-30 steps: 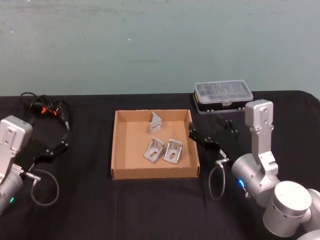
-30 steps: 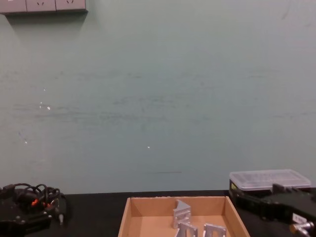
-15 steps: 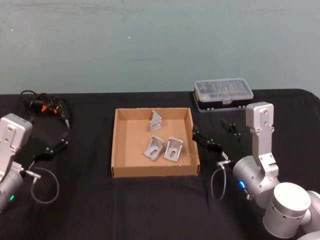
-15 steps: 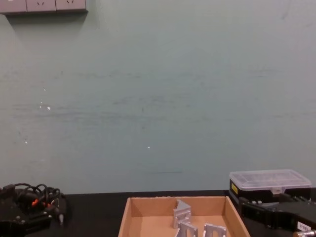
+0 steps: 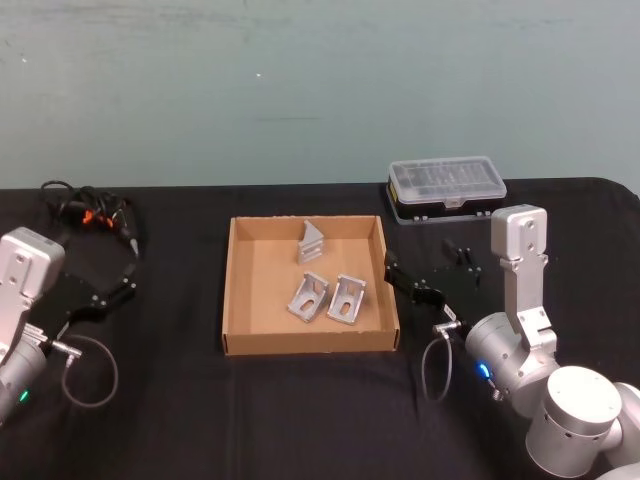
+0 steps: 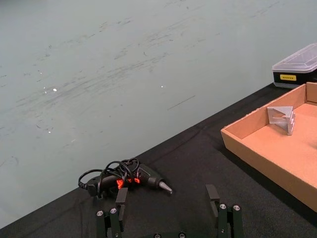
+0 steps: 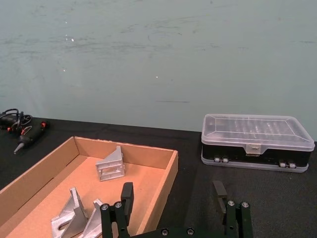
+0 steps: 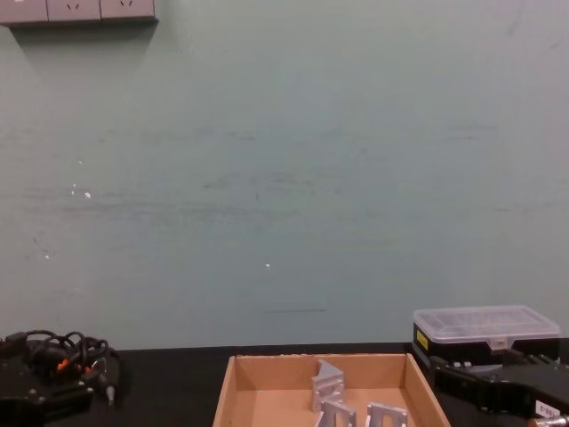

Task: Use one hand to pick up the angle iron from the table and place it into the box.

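Cardboard box (image 5: pixel 240 290) is seen holding three angle irons (image 5: pixel 310 299); none is left on the tabletop (image 5: pixel 300 410). Both grippers, right (image 7: pixel 174 196) and left (image 6: pixel 166 198), are spread, empty.

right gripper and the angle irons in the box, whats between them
In the head view, only the box's right cardboard wall separates the open right gripper from the nearest angle iron; the right wrist view shows that wall too.

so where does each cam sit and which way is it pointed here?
Head: high, looking down at the box; both arms show.
Chest: low, facing the wall; right tool at its corner.
Left wrist: over the left tool, toward the cabled tool.
Right wrist: over the right tool, toward the plastic case.
All share the box.
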Tool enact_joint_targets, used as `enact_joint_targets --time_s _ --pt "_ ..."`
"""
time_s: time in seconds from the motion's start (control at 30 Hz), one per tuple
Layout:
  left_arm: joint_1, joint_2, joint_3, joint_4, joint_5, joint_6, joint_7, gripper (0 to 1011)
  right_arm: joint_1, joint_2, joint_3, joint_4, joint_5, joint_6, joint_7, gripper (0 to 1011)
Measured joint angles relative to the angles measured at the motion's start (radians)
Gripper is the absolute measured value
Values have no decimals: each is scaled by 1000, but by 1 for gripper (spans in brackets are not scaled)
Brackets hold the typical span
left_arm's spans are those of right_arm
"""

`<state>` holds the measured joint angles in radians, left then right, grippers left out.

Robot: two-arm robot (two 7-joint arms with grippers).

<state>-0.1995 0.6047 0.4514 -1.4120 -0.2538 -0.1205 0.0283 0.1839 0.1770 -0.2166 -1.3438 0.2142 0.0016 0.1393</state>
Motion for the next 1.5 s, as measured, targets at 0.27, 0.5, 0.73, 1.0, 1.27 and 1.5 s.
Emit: enact_joint_targets --time_s 0.27,0.5,0.73,1.0,1.27,1.5 --pt "0 0 0 0 0 0 0 1000 0 1 -1 0 1 -1 0 1003" --pt "0 0 0 0 0 0 0 1000 0 1 -1 0 1 -2 -1 1003" --pt "0 0 0 0 0 0 0 1000 0 1 -1 0 1 -2 -1 1003" --pt "0 0 0 0 0 0 0 1000 0 1 -1 0 1 -2 -1 1003" --pt "0 0 0 0 0 0 0 1000 0 1 -1 0 1 -2 -1 1003" --pt "0 0 0 0 0 0 0 1000 0 1 -1 0 1 -2 -1 1003"
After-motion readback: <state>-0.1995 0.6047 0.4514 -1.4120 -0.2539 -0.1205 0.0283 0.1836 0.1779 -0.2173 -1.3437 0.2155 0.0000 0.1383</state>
